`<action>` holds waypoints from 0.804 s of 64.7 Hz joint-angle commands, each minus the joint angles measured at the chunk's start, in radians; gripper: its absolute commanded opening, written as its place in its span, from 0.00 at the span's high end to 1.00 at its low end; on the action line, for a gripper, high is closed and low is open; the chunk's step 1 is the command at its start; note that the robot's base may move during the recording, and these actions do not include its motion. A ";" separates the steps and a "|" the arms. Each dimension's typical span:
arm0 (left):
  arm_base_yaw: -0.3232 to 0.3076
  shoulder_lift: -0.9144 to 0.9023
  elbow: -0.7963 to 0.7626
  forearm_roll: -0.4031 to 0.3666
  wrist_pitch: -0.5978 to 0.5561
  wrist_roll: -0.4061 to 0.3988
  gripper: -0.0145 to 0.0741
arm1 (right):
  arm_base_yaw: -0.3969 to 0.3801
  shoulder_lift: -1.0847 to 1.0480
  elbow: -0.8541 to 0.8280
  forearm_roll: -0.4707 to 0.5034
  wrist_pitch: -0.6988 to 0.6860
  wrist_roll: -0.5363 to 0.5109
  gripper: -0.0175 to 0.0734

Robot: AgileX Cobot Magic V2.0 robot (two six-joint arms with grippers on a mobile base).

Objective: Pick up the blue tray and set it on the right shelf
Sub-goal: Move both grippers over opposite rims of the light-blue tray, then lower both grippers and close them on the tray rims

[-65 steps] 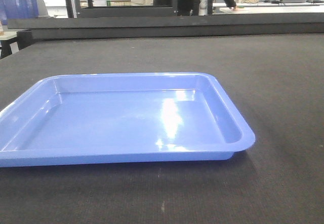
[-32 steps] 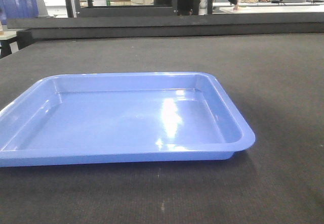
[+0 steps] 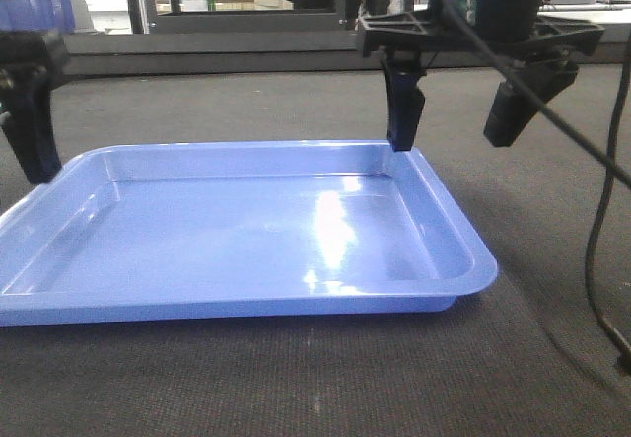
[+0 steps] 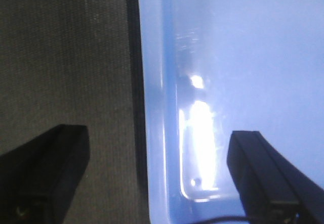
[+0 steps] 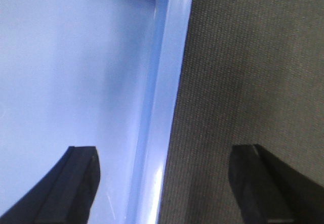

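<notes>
I have the blue tray [image 3: 246, 230], a shallow, glossy light-blue plastic rectangle with rounded corners and a low flared rim, lying flat on the dark, coarse-woven bench [image 3: 513, 378], towards its left side. My left pincer [image 4: 157, 135] is released, its blunt black fingers [image 4: 45, 173] spread wide astride the tray's left rim, one above the bench outside and one above the shiny floor inside. My right pincer [image 3: 449, 141] is likewise released at the far right corner, one finger at the rim, the other over the bench further right, grasping nothing.
</notes>
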 commanded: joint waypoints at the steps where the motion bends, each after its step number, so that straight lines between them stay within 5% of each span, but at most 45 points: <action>1: -0.003 -0.001 -0.033 -0.002 -0.035 -0.014 0.33 | 0.002 -0.021 -0.036 -0.015 -0.037 0.001 0.13; 42: -0.003 0.121 -0.036 -0.011 -0.062 -0.014 0.33 | 0.002 0.099 -0.036 0.001 -0.060 0.001 0.14; 52: -0.003 0.127 -0.036 -0.017 -0.062 -0.014 0.38 | 0.002 0.106 -0.036 0.001 -0.053 0.001 0.34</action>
